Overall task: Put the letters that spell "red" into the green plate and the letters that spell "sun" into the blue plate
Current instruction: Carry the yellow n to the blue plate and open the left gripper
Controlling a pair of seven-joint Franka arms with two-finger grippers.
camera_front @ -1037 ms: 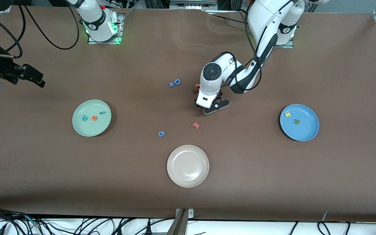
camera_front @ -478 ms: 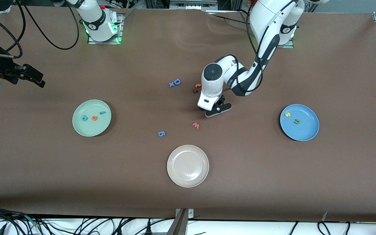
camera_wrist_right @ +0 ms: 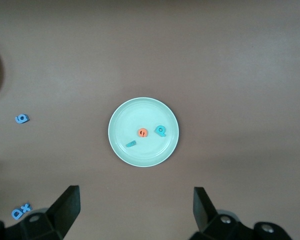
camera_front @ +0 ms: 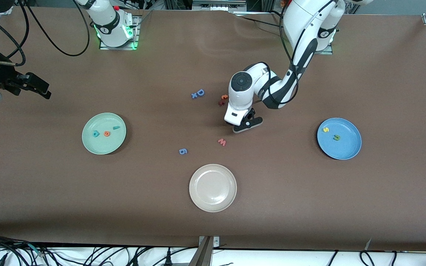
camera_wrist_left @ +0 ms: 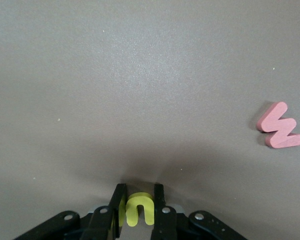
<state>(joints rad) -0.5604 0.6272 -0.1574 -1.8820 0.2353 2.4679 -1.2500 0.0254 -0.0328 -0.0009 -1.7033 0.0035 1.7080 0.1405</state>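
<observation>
My left gripper (camera_front: 243, 125) is low at the middle of the table, shut on the yellow arch letter (camera_wrist_left: 140, 207), which sits between its fingers (camera_wrist_left: 119, 200). The blue plate (camera_front: 349, 148) holds a yellow "s" (camera_front: 325, 129) and a dark green arch (camera_front: 336, 137). The green plate (camera_front: 98, 146) holds the teal "d" (camera_front: 95, 133), the orange "e" (camera_front: 106, 133) and the thin teal "r" (camera_front: 116, 128). My right gripper (camera_wrist_right: 135, 200) waits open, high over the table near the green plate (camera_wrist_right: 121, 147), with nothing between its fingers.
A pink "w" (camera_front: 222, 142) lies just nearer the camera than the left gripper. A blue "9" (camera_front: 183, 151), a blue "D" with an "x" (camera_front: 198, 93) and small orange and dark red letters (camera_front: 223, 99) lie mid-table. A beige plate (camera_front: 213, 201) stands nearer the camera.
The left gripper's fingers have closed on the yellow arch letter, and its hand has shifted slightly. The right arm has not moved.
</observation>
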